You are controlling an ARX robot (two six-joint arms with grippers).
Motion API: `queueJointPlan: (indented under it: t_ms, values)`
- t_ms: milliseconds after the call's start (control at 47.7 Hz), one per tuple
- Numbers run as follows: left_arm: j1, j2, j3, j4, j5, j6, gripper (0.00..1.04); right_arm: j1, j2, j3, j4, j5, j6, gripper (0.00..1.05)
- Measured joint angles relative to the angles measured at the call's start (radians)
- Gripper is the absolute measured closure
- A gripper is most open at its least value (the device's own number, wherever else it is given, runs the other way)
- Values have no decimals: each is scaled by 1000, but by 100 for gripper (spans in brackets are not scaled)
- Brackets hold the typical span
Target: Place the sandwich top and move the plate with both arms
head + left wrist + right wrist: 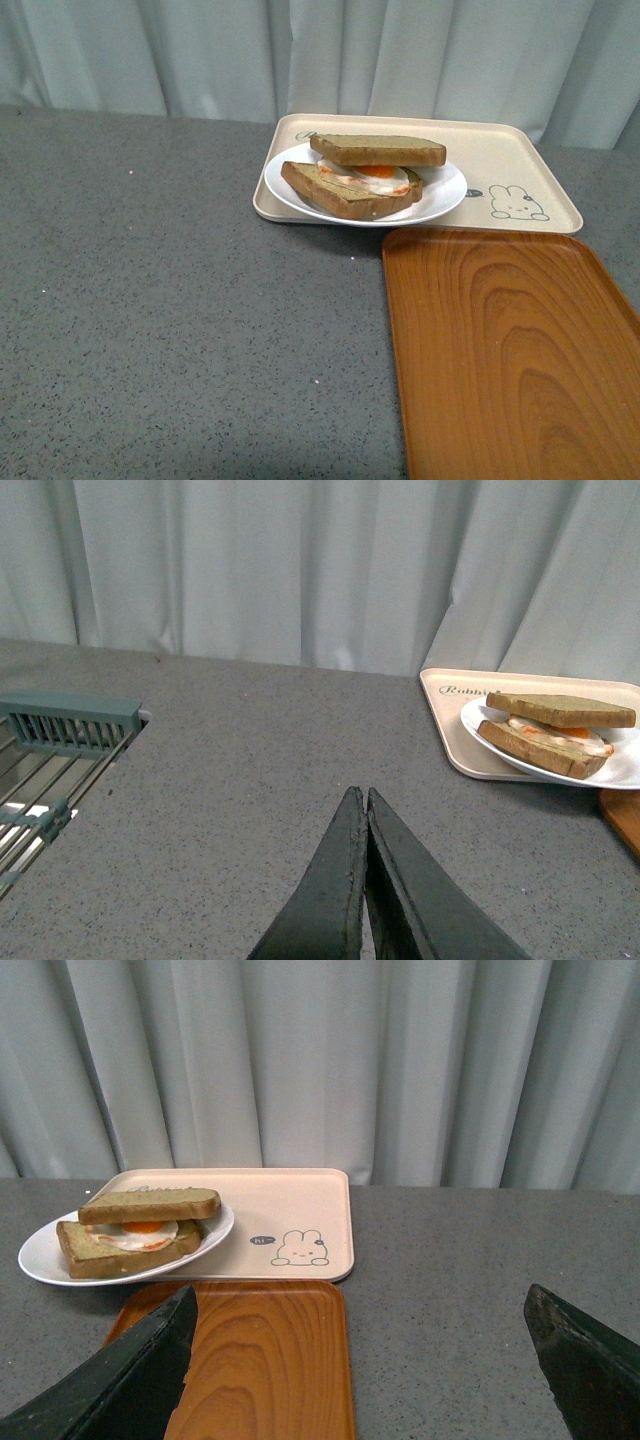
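The sandwich top (pixel 378 150), a plain brown bread slice, lies on the fried egg (pixel 377 176) over the lower brown slice (pixel 340 192), all on the white plate (pixel 440 200). The plate sits on the left part of the beige rabbit tray (pixel 510 160). The sandwich also shows in the left wrist view (pixel 560 711) and the right wrist view (pixel 150 1204). Neither arm shows in the front view. My left gripper (pixel 365 798) is shut and empty over bare table, well short of the plate. My right gripper (pixel 360 1305) is open and empty above the wood-grain tray's edge.
An orange-brown wood-grain tray (pixel 510 350) lies at the front right, touching the rabbit tray's near edge. A grey-green wire rack (pixel 60 740) stands at the table's left. A pale curtain hangs behind the grey speckled table (pixel 180 320).
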Motion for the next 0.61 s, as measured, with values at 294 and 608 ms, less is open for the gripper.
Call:
queueJointPlan:
  t_ms: [294, 608]
  values:
    - [0, -2, 0, -1, 0, 1, 101, 0, 0, 0, 0, 0, 0, 9]
    - [0, -2, 0, -1, 0, 1, 57, 0, 0, 0, 0, 0, 0, 9]
